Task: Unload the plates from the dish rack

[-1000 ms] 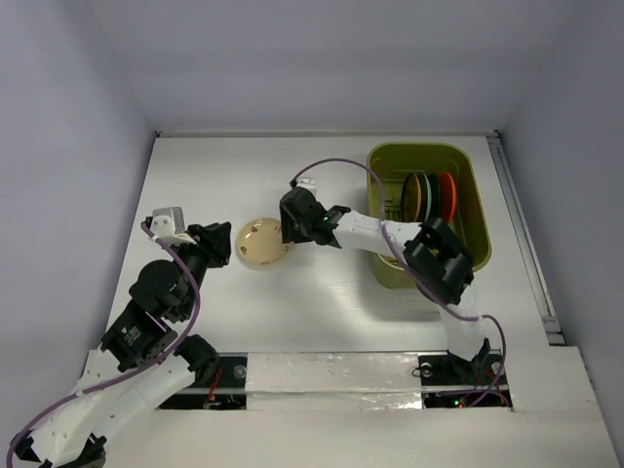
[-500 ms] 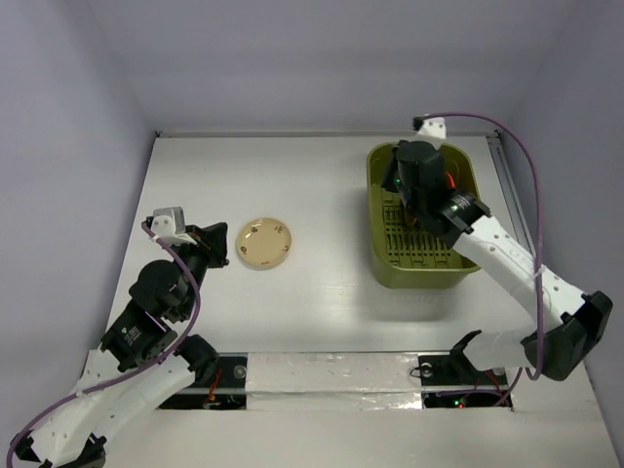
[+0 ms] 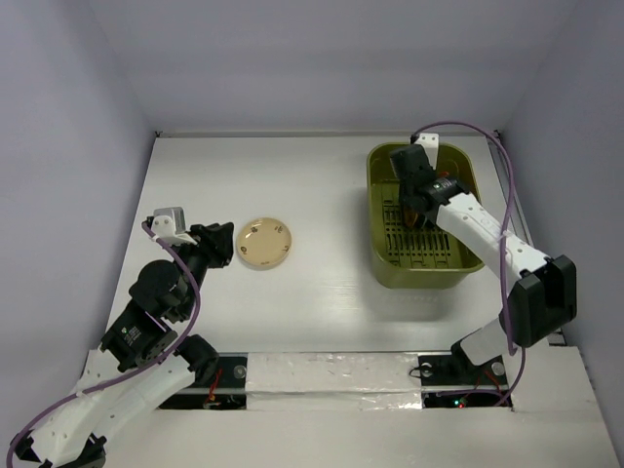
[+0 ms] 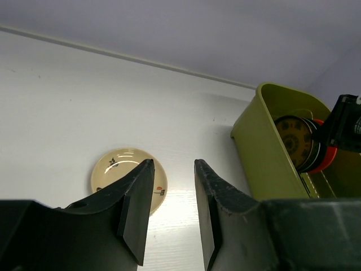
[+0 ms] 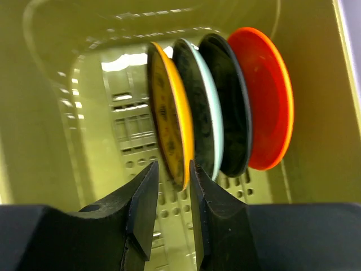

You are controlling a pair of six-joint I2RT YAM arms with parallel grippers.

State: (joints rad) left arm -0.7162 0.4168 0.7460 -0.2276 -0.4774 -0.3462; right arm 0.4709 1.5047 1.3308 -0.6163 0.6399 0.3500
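Observation:
The olive-green dish rack (image 3: 376, 234) stands at the right of the table. In the right wrist view several plates stand on edge in it: yellow patterned (image 5: 168, 124), pale blue-green (image 5: 207, 113), a dark one (image 5: 231, 107) and orange-red (image 5: 265, 96). My right gripper (image 5: 173, 164) is open inside the rack, its fingertips on either side of the yellow plate's lower rim, with a gap showing. From above, the right gripper (image 3: 413, 187) hides most of the plates. A cream-tan plate (image 3: 265, 242) lies flat on the table. My left gripper (image 4: 173, 162) is open and empty just left of it.
The rack's slotted floor (image 5: 130, 130) and near wall (image 5: 39, 113) close in around the right gripper. The rack's left wall (image 4: 265, 147) shows in the left wrist view. White table (image 3: 322, 185) lies between the plate and the rack.
My right arm left the cream plate on the table, swung right over the rack and now sits among the standing plates. The left arm has not moved.

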